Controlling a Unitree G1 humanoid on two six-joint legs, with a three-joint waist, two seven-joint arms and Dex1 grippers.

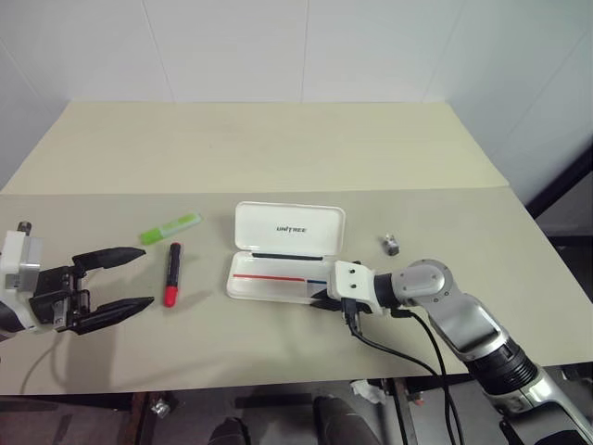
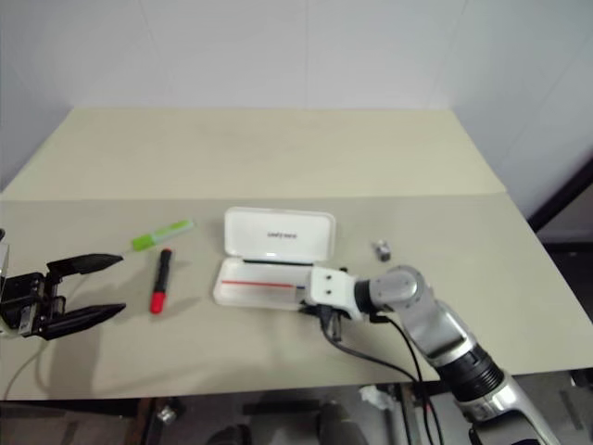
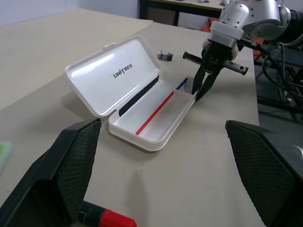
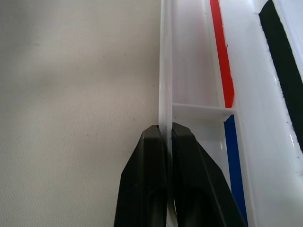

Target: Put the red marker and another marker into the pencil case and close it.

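The pencil case [image 1: 285, 252] lies open near the middle of the table [image 1: 278, 148], its lid tipped back toward the far edge and its shallow tray, with the red and blue stripes inside, toward the robot. Taking the case as the landmark: the red marker [image 1: 172, 273] lies on the table well to the case's left, its long axis running roughly front to back, red cap toward the robot. The light green marker [image 1: 170, 226] lies just beyond it, a little farther from the robot, angled so that it points loosely toward the case's lid. Both are outside the case, and the two do not seem to touch.

The left gripper [image 1: 119, 285] is plainly the nearer one to the markers. It sits farther left of the case than the red marker does, fingers spread wide and holding nothing, pointing about level toward the case with the red marker just ahead of the fingertips. The marker's axis lies across that line, so the open jaws would meet it broadside; a short reach toward the case, likely with some lowering, looks like what the pick calls for.

The right gripper [image 3: 204, 87] is at the case's right end, angled down and leftward. In the right wrist view its fingers [image 4: 147, 179] stand almost together with the thin near wall of the tray pinched between them, steadying the case
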